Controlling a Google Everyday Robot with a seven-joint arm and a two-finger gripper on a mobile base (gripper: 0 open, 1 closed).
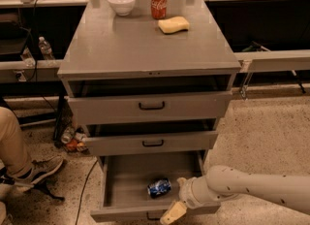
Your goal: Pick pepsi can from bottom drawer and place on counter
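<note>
The pepsi can (159,187), blue with silver ends, lies on its side inside the open bottom drawer (116,185), right of the middle. My gripper (173,212) hangs at the drawer's front edge, just right of and nearer than the can, apart from it. One tan finger (172,213) shows pointing down. The white arm reaches in from the right. The counter (140,44) is the flat grey cabinet top above the three drawers.
On the counter stand a white bowl (121,2), a red Coca-Cola can (158,2) and a yellow sponge (173,24) at the back. The two upper drawers are slightly open. A person's leg and shoe (34,170) are at the left.
</note>
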